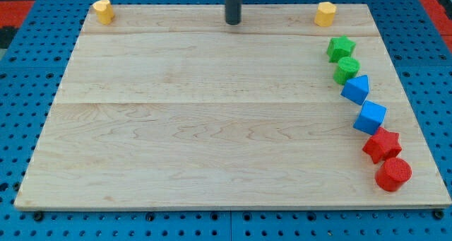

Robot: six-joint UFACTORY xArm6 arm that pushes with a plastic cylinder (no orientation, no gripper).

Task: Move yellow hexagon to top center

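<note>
The tabletop (pixel 212 128) is bare across its middle. No fingers are fitted, so no spread or pinch can be told. My tip (pixel 233 22) is seen at top centre, well apart from the yellow hexagon (pixel 325 14) at top right. An off-centre push could send it off the near top edge; the yellow block (pixel 104 11) at top left could be mistaken for it.

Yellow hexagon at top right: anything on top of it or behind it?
Nothing sits on the yellow hexagon; behind it only the wooden board edge shows. My tip stands apart, toward the view's left.
</note>
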